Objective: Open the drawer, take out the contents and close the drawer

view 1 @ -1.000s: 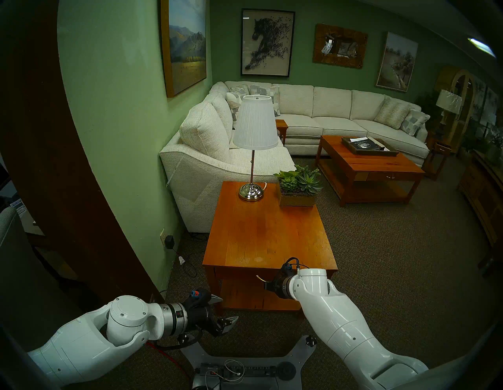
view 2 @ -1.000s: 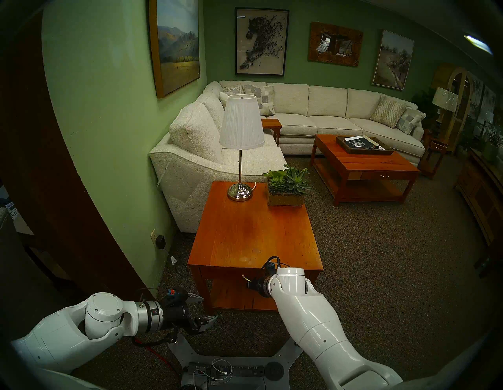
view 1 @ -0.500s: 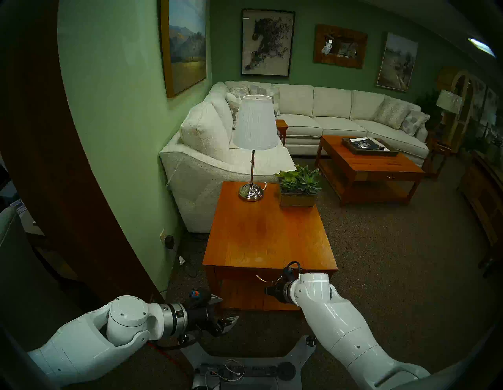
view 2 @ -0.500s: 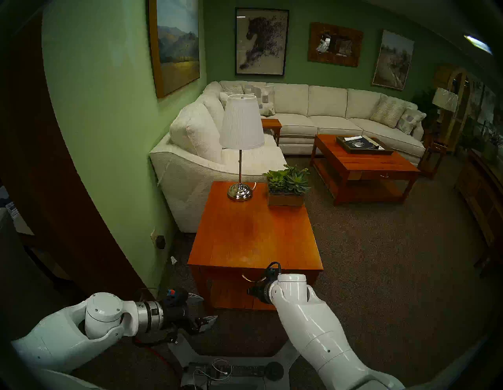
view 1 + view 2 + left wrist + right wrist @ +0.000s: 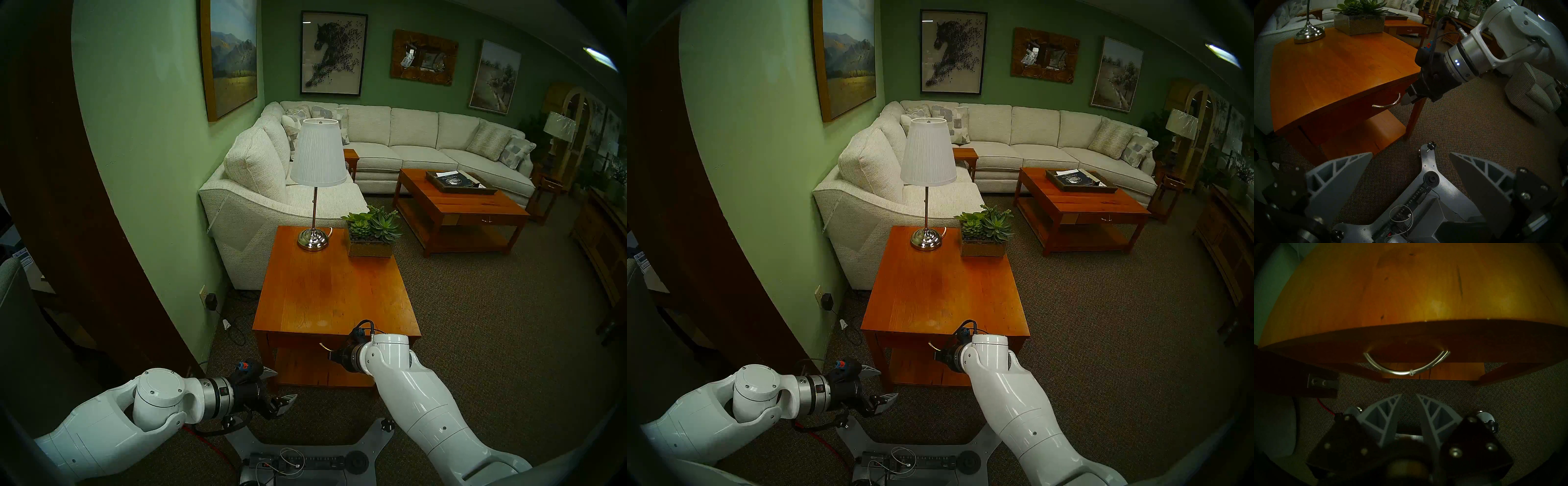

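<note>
The wide orange-brown wooden drawer (image 5: 1349, 112) sits shut under the surface (image 5: 1335, 67); the right pincer (image 5: 1408, 400), parted slightly and empty, hovers just short of the curved silver bail handle (image 5: 1403, 367); the left pincer (image 5: 1410, 162) idles agape; clenching here would likely miss the thin, swinging handle.

One near lamp (image 5: 318, 183); one planter (image 5: 371, 234); four wall pictures (image 5: 334, 53) — two wooden tables (image 5: 334, 292).
</note>
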